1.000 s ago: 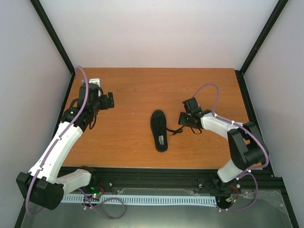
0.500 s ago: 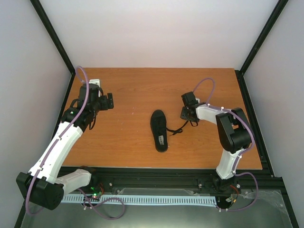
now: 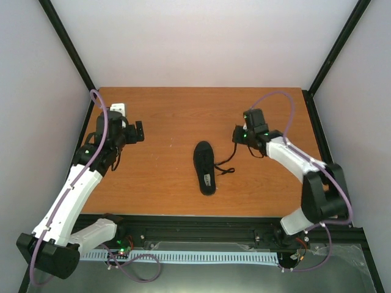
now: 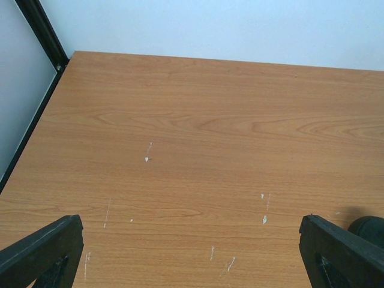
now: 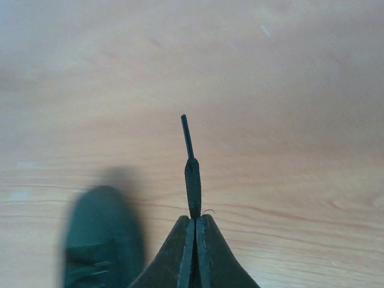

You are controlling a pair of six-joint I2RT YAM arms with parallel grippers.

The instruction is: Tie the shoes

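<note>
One small black narrow low shoe (image 3: pixel 205 168), laid at the middle of the orange-brown wooden table (image 3: pixel 165 113). One thin black lace (image 5: pixel 192 180), pinched by the clenched right gripper (image 5: pixel 193 223) just right of the shoe. At the table's left, the left gripper (image 4: pixel 192 240) is held spread wide, released.

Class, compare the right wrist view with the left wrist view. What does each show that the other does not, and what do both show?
Right wrist only: the right gripper, jaws shut on a thin black lace, and the blurred shoe at lower left. Left wrist only: the left gripper, jaws wide open, empty, and the black frame post; a dark shape at the right edge is too cut off to name. Both: the wooden table.
</note>
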